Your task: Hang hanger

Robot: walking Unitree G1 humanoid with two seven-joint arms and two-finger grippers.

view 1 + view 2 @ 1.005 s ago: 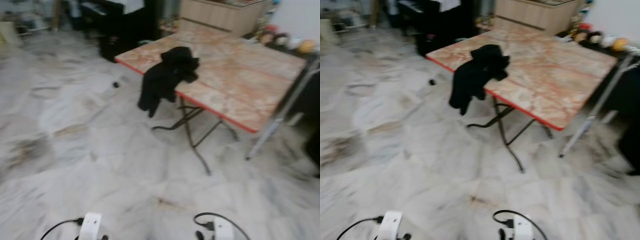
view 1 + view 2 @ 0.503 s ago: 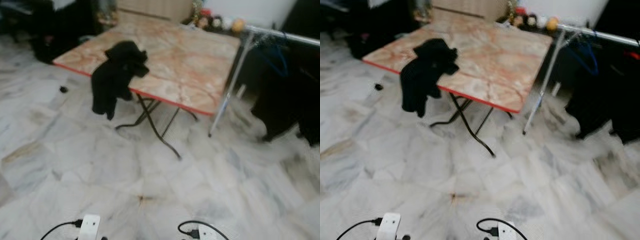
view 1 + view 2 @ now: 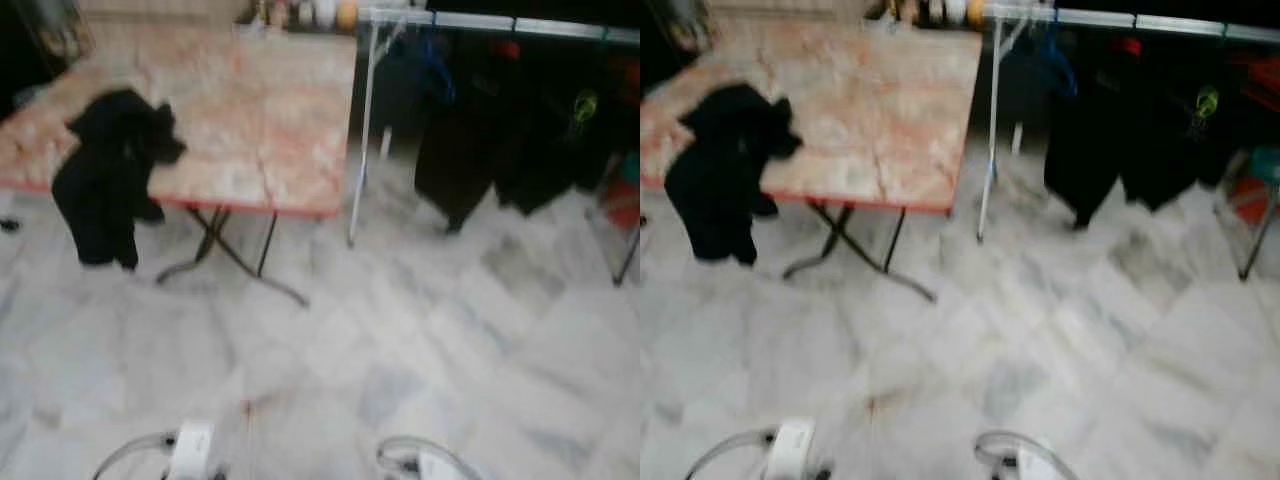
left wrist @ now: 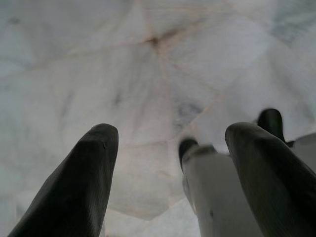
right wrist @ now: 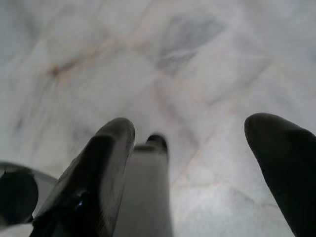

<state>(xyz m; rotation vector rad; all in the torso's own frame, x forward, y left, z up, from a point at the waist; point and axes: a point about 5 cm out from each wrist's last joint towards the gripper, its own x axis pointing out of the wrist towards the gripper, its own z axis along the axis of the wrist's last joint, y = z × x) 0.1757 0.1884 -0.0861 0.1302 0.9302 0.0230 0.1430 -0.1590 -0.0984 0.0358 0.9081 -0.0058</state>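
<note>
The head views were blurred. A marble-topped folding counter [image 3: 250, 120] with a red edge stood at about ten o'clock, and a black garment [image 3: 105, 180] lay on its near corner at nine o'clock, half draped over the edge and hanging toward the floor [image 3: 420, 350]. Just beside the counter's far right corner rose the upright of a metal rack [image 3: 362, 130], whose rail ran across the top from twelve to two o'clock. Dark clothes [image 3: 470, 140] hung from that rail, and among them a blue hanger [image 3: 436, 72] at about one o'clock and a green patch [image 3: 585, 103] nearer two; the blur hid their exact shapes. Some small round things [image 3: 320, 12] sat at twelve o'clock beyond the counter, too smeared to name. Both arms hung low at six o'clock over the pale marble floor. In its wrist view the left pincer [image 4: 170, 148] stood wide, holding nothing, its black fingers [image 4: 89, 173] well apart above the tiles. The right pincer [image 5: 197, 148] was likewise spread wide and empty over the floor.
</note>
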